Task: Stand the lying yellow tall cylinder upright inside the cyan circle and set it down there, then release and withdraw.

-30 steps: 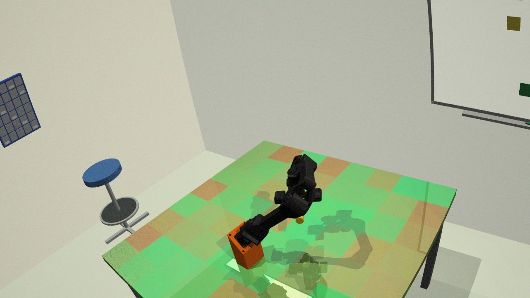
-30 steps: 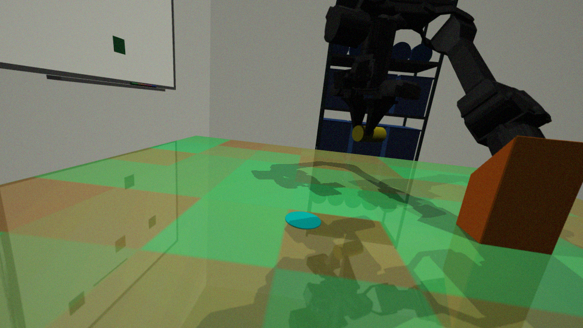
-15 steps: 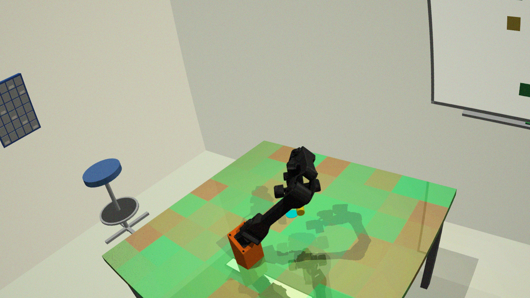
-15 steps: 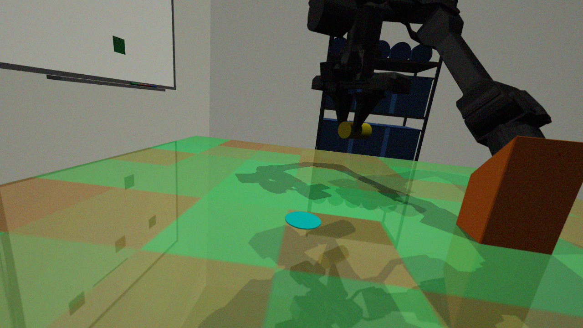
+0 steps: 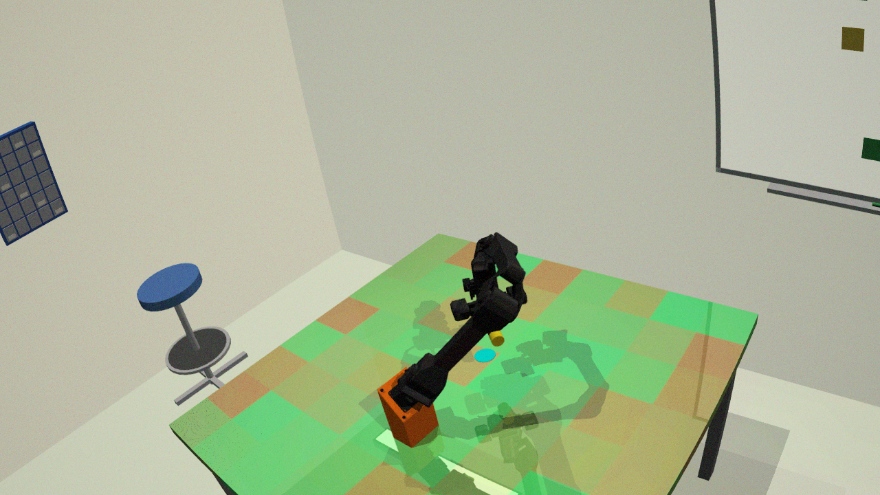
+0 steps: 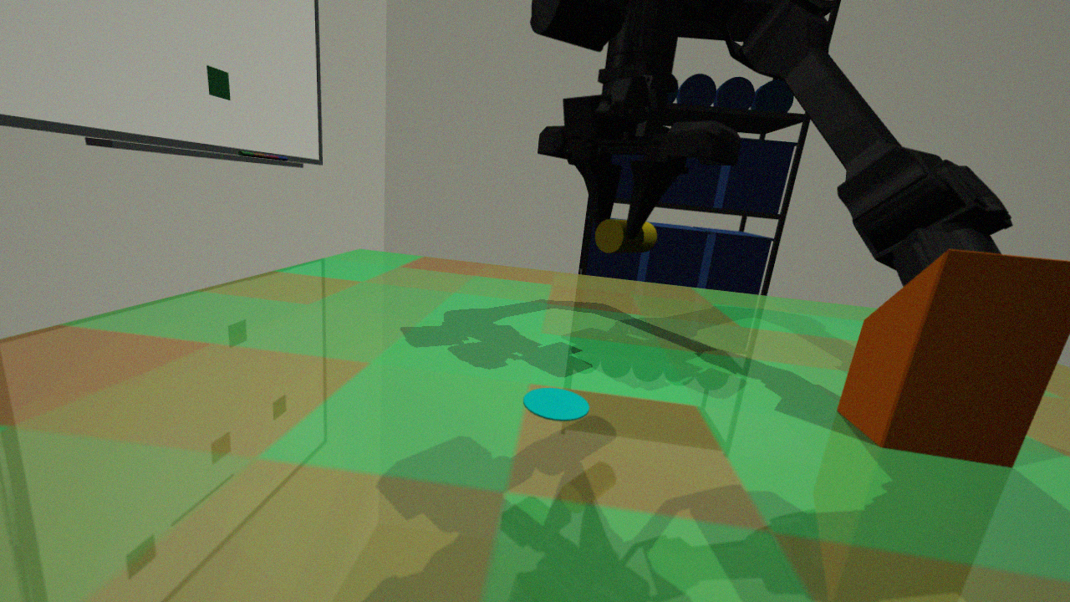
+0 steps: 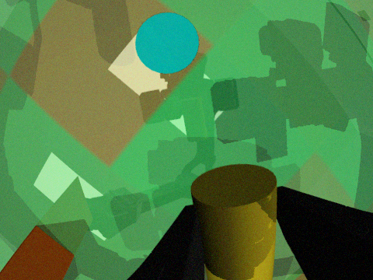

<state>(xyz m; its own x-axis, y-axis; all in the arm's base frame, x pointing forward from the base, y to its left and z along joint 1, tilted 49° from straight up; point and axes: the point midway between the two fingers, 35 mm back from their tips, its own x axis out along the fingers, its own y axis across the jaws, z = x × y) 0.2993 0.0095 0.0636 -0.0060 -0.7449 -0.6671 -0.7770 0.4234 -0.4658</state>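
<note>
The yellow tall cylinder (image 5: 497,338) (image 6: 610,236) (image 7: 245,229) is held lying roughly level, high above the table. My gripper (image 6: 619,233) is shut on it, with one dark finger on each side of it in the wrist view. The fingers are hidden behind the arm in the top view. The cyan circle (image 5: 485,355) (image 6: 556,404) (image 7: 167,43) lies flat on the table with nothing on it. In the wrist view it shows at the top, beyond the cylinder's near end face.
The arm's orange base block (image 5: 410,418) (image 6: 883,366) (image 7: 36,257) stands on the patchwork table (image 5: 689,307). Shadows and reflections of the arm fall across the table top. A blue stool (image 5: 170,287) stands on the floor beside the table.
</note>
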